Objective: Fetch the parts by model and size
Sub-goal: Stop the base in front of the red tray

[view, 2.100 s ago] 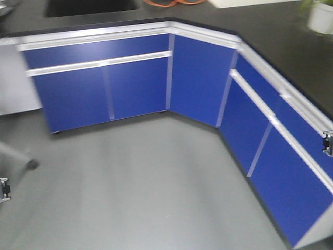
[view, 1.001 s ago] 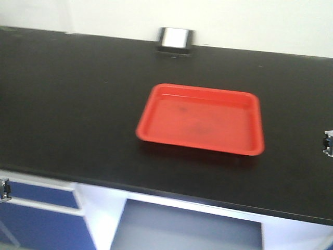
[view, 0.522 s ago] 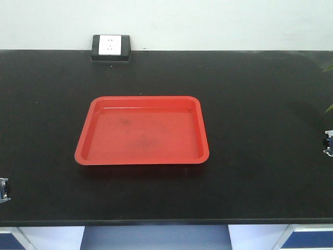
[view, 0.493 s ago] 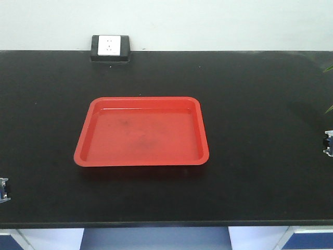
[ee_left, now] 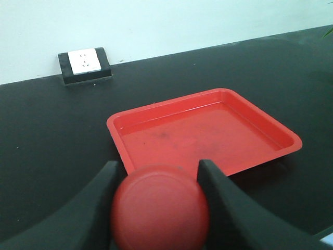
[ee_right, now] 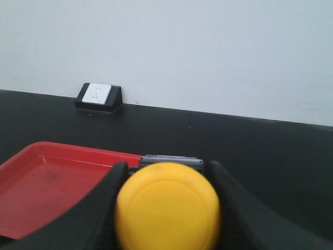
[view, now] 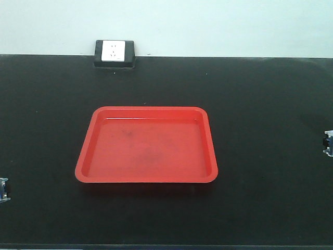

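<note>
Nothing readable anywhere, honestly. The white socket plate (view: pixel 114 51) at the upper left only shows tiny dark slots, and the red button cap (ee_left: pixel 159 208) and yellow button cap (ee_right: pixel 167 205) are plain.

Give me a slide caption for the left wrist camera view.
Left pincer holds the red-capped push-button, facing the red tray on the black counter.

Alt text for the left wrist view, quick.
The left gripper holds a red-capped push-button switch between its black fingers. Beyond it, an empty red tray sits on the black countertop, a white socket behind.
</note>
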`<state>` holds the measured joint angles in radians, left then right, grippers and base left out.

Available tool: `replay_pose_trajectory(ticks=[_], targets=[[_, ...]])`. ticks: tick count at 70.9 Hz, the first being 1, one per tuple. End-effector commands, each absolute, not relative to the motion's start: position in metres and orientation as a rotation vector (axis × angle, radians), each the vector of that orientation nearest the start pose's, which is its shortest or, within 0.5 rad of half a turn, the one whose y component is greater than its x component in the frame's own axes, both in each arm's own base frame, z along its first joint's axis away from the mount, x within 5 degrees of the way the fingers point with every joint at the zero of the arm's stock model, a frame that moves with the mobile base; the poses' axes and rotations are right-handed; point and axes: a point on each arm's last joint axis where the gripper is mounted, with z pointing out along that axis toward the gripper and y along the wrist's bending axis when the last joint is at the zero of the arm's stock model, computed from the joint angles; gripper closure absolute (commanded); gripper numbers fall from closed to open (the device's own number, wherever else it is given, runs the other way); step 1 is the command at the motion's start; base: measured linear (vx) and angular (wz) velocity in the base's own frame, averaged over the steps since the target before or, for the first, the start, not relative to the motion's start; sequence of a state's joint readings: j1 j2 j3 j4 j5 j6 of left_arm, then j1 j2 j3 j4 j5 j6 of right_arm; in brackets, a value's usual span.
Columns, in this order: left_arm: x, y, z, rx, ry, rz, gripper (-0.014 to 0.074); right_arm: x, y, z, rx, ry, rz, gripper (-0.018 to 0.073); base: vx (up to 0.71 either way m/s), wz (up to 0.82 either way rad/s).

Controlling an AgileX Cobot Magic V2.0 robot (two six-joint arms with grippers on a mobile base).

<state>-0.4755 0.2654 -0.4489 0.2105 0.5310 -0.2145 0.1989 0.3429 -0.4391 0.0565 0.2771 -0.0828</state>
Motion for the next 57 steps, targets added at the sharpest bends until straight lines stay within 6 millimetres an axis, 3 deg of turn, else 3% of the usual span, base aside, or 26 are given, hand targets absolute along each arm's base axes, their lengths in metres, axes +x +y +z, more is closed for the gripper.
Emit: replay_pose_trajectory(ticks=[1,57], targets=[[0.0594,-0.0212,0.3144,0.320,1.711,-0.294,0.0603,0.0791,0.0166,0.3297,-0.187,1.554,0.135,0.0569,0.07,0.02],[0.0594,-0.0212,0.3144,0.320,1.711,-0.294,0.0603,0.0791,0.0166,0.3296,-0.187,1.555,0.135,0.0569,0.03,0.00]])
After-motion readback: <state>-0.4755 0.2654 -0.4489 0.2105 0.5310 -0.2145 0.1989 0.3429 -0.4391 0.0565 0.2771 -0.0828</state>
